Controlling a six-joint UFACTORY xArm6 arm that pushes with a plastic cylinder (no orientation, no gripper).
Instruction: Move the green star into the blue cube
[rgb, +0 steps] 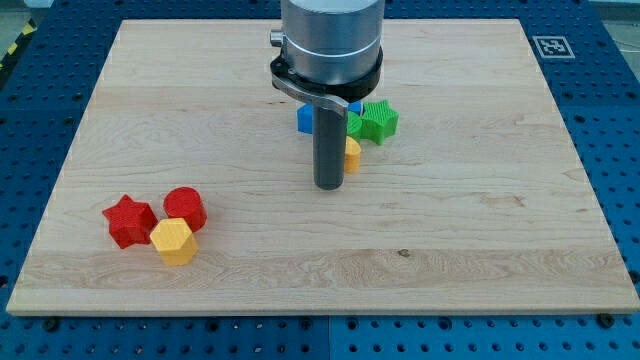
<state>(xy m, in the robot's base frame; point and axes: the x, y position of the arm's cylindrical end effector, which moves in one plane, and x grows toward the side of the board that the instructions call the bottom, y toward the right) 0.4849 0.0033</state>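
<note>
The green star (378, 121) lies near the board's middle top, just right of my rod. The blue cube (305, 119) shows as a small blue patch right of the rod, mostly hidden behind it. A yellow block (352, 153) peeks out right of the rod, below the green star, shape unclear. My tip (329, 186) rests on the board just below these three blocks, close to the yellow block's lower left and apart from the green star.
At the lower left stand a red star (129, 220), a red cylinder (185, 208) and a yellow hexagonal block (174, 241), bunched together. The wooden board (500, 250) lies on a blue perforated table; a marker tag (552, 45) sits at the top right.
</note>
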